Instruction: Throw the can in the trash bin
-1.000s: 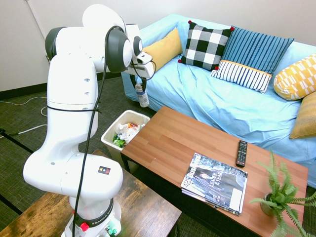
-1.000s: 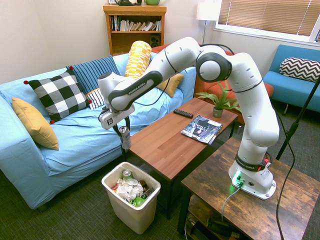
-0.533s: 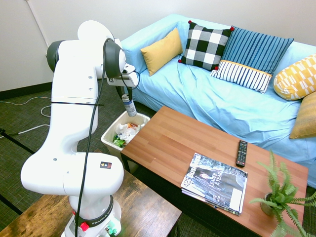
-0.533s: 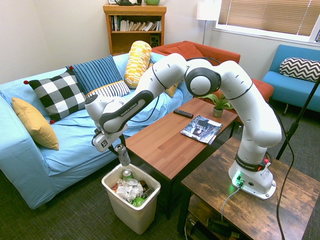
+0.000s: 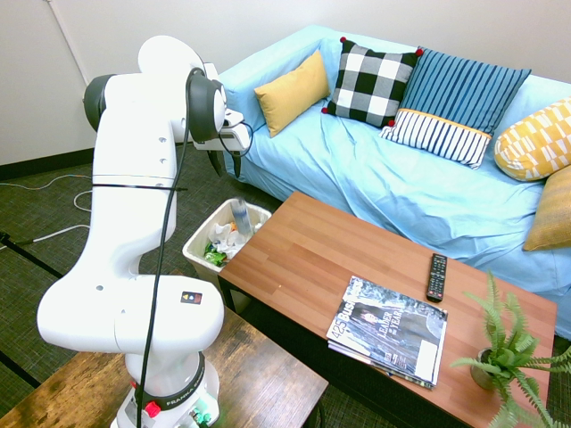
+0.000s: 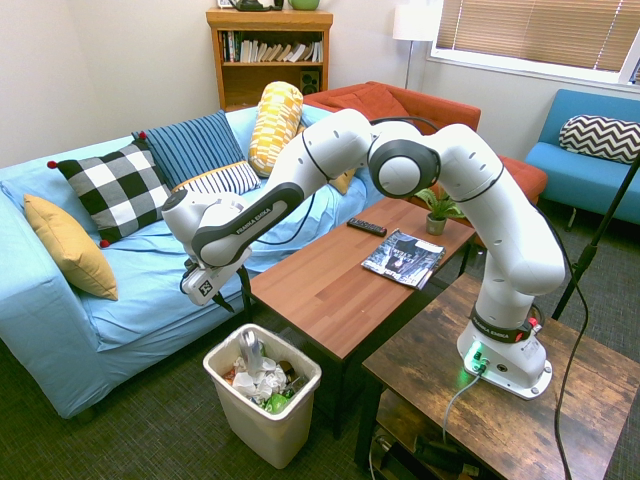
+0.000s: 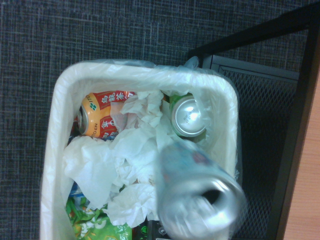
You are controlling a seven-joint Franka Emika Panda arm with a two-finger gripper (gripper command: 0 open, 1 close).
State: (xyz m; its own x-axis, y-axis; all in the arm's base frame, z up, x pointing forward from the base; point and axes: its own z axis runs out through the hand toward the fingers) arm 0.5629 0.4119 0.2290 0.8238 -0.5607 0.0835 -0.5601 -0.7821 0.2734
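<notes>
Gripper [image 6: 232, 305] hangs over the bin [image 6: 297, 408], fingers spread, holding nothing. Can [image 6: 246, 349] is loose, upright among the paper inside the bin, blurred in wrist view. Judged light, thin-walled, slick, dentable; a grasp mid-body would suit.

Shiny metal can [image 7: 197, 187], matt plastic trash bin [image 7: 52, 150] holding crumpled paper [image 7: 120, 165].

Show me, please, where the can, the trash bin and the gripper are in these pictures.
can [image 6: 246, 351]: second exterior view, on its silver side, at the bin's mouth.
trash bin [image 6: 271, 429]: second exterior view, on its off-white front wall.
gripper [image 6: 230, 308]: second exterior view, between its fingertips, above the bin.
</notes>
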